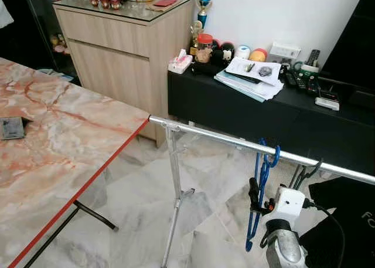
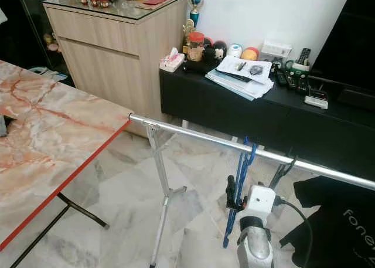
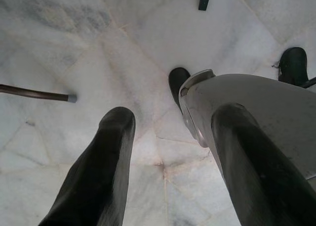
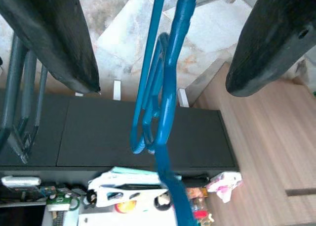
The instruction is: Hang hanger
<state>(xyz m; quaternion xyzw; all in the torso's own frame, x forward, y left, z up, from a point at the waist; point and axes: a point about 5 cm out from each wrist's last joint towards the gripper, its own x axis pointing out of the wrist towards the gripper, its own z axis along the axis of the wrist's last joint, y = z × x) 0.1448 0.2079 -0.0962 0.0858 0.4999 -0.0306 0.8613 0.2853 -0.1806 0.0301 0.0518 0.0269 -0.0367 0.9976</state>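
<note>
Between our right gripper's (image 4: 163, 53) two long black fingers (image 4: 52, 35) hang the blue plastic hangers (image 4: 165, 87), fingers spread wide apart, neither pad touching the blue plastic as far as we can tell. From the head views the blue hangers' hooks sit over the silver metal clothes rail (image 1: 234, 142), and the hangers drop down just beside our right fingers, which point forward, about level. Just past the blue ones, on the far side from the fingers, dark grey hangers (image 1: 304, 174) hook on the same rail, with a black garment (image 2: 334, 221) below them. Beyond the fingers, past the rail, stands a long black low cabinet (image 1: 246, 112) with a stack of white papers (image 1: 249, 77), remotes and small ornaments on top; a light wood sideboard (image 1: 117, 51) stands next to it. An orange-veined marble table (image 1: 53, 156) with a red edge sits well apart from the right gripper, off to our left.

Our left gripper (image 3: 168, 157) hangs idle, fingers apart, over the white marble floor (image 3: 74, 48), nothing between them.
</note>
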